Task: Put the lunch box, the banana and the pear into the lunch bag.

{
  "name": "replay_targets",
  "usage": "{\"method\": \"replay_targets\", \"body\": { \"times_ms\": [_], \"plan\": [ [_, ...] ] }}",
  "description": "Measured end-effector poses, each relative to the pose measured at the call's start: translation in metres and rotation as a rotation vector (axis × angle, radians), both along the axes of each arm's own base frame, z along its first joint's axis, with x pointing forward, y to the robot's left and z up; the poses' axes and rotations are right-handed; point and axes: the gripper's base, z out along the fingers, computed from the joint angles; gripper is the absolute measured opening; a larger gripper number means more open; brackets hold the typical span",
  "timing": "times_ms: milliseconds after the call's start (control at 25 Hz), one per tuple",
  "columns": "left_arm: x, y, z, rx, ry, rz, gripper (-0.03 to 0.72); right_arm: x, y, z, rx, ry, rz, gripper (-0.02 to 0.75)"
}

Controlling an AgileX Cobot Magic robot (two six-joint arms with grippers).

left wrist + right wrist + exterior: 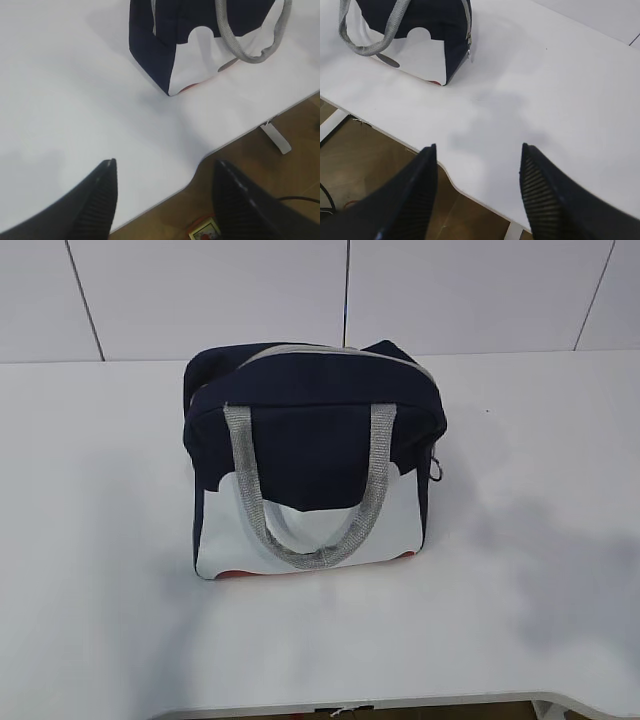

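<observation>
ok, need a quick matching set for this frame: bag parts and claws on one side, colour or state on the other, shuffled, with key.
Column 1:
1. lunch bag upper body
2. handle
3. lower side panel
4. left claw

Column 2:
A. white
B. open, empty, above the table edge
C. navy blue
D. grey webbing

Pairs: 1-C, 2-D, 3-A, 4-B

The right claw is open and empty as well.
</observation>
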Motion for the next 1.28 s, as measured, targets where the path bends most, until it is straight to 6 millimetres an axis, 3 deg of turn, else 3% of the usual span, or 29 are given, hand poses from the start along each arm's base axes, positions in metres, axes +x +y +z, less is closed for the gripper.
{"method": "replay_targets", "body": {
  "times_ms": [200,440,640,1000,1280],
  "plan": [
    [-0.012,0.003,-0.03,-0.025,0.004,0.022,0.436,-0.009,-0.004,-0.016,0.011,0.0,-0.007,0.442],
    [-0.025,0.007,-0.052,-0.066,-0.061,0.047,0.421,-0.024,-0.013,-0.034,0.024,-0.039,-0.029,0.442],
    [-0.035,0.01,-0.051,-0.096,-0.152,0.053,0.415,-0.035,-0.019,-0.055,0.063,-0.066,-0.062,0.442],
    [-0.037,0.011,-0.051,-0.101,-0.163,0.054,0.414,-0.03,-0.017,-0.112,0.053,0.022,-0.084,0.442],
    [-0.038,0.011,-0.05,-0.113,-0.195,0.058,0.414,-0.028,-0.016,-0.118,0.093,0.022,-0.107,0.442]
  ]
}}
